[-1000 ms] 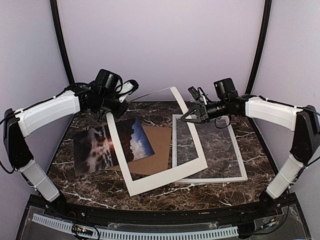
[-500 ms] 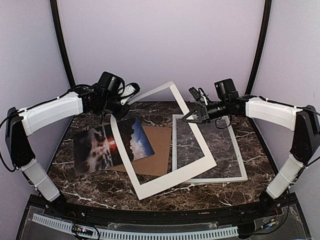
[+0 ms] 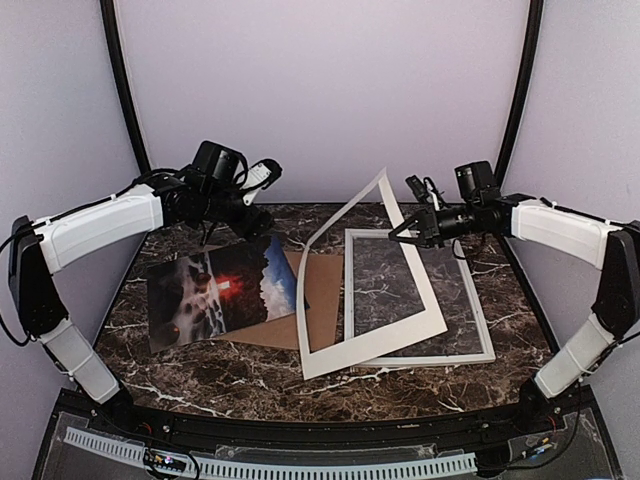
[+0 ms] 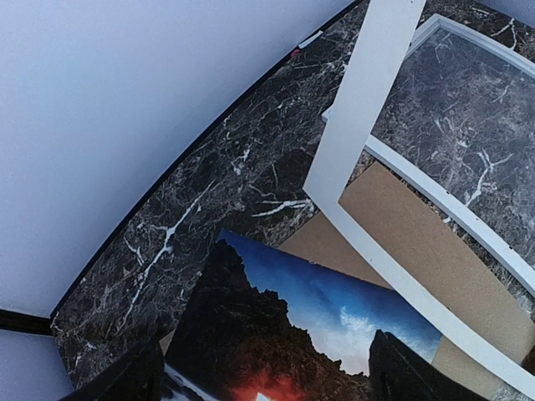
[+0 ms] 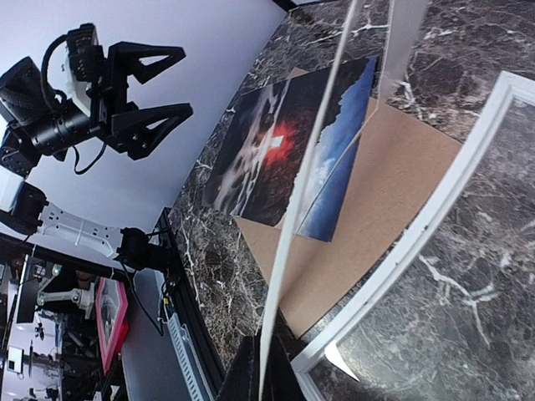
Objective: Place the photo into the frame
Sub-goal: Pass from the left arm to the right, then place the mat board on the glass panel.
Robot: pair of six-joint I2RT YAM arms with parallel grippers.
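Note:
The photo (image 3: 215,295) lies flat at the table's left, its right part resting on a brown backing board (image 3: 318,290). The thin white frame (image 3: 460,357) lies flat to the right. My right gripper (image 3: 400,232) is shut on the wide white mat board (image 3: 370,345), which stands tilted between photo and frame with its near corner on the table. The right wrist view shows that mat (image 5: 301,200) edge-on in the right gripper (image 5: 266,363). My left gripper (image 3: 262,185) hangs open and empty above the photo's far edge. In the left wrist view the left gripper (image 4: 266,355) spans the photo (image 4: 284,326).
The dark marble table (image 3: 200,375) is walled by lilac panels at the back and sides. The tilted mat (image 4: 368,92) overlaps the frame's left border (image 4: 451,205) and the backing board (image 4: 418,259). A black rail runs along the near edge.
My left gripper opened and let go of the mat board. My right gripper carried the mat to the right and tipped it steeper, uncovering the photo.

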